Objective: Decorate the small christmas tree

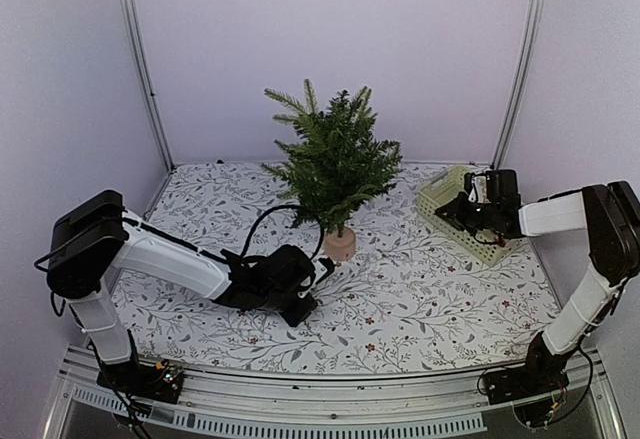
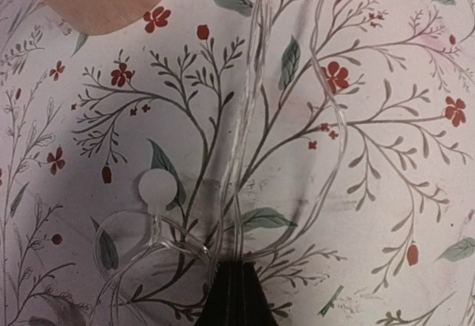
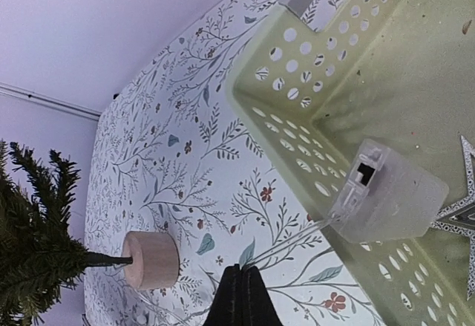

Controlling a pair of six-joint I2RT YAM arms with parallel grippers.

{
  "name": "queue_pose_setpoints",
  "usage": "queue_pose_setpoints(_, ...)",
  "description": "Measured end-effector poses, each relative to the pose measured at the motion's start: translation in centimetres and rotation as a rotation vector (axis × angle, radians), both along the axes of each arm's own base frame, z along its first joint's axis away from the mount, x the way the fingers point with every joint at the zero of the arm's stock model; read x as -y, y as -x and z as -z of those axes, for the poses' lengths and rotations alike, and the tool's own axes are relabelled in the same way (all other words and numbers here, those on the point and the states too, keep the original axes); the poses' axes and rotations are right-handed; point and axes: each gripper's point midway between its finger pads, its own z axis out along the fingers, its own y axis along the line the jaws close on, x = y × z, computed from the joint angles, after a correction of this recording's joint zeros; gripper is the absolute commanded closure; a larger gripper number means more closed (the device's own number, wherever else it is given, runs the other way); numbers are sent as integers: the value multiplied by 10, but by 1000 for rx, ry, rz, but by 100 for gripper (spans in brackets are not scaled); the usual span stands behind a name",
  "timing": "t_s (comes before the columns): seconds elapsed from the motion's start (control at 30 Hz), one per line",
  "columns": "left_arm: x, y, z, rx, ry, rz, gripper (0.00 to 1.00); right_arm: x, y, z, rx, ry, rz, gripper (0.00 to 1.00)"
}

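Left gripper (image 2: 237,270) is pressed together low over the table (image 2: 386,214), pinching the clear wire (image 2: 252,118), near the upright mid-table tree (image 1: 335,159). Right gripper (image 3: 241,274) is shut beside the basket (image 3: 297,118); can't tell if it caught the box (image 3: 393,203) lead. Risk: a taut wire could tip the tree or drag the box out.

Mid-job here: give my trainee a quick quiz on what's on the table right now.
1. True or false: the small christmas tree stands upright on its round base.
2. In the pale basket, what lies beside the clear plastic box? A) a silver star B) a red bauble C) a bell
3. Which gripper is nearer the tree's base?
Key: 1 true; 2 A; 3 the left gripper.
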Motion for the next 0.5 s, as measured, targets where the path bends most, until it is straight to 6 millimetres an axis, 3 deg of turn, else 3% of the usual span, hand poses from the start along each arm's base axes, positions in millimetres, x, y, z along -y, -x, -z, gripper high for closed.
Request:
queue_pose_setpoints(0.13,-6,1,-4,15,6,-2,94,-2,1,-28,65,-14,-9,100)
queue_pose_setpoints(0.27,-12,2,-17,49,29,0,84,-4,7,-96,247,-42,-28,100)
queue_pose_setpoints(0.4,-8,-1,-44,110,106,7,75,-7,19,-154,410,-60,-63,100)
queue_pose_setpoints(0.5,-4,-1,-70,160,192,20,64,-11,27,-180,486,-63,-102,100)
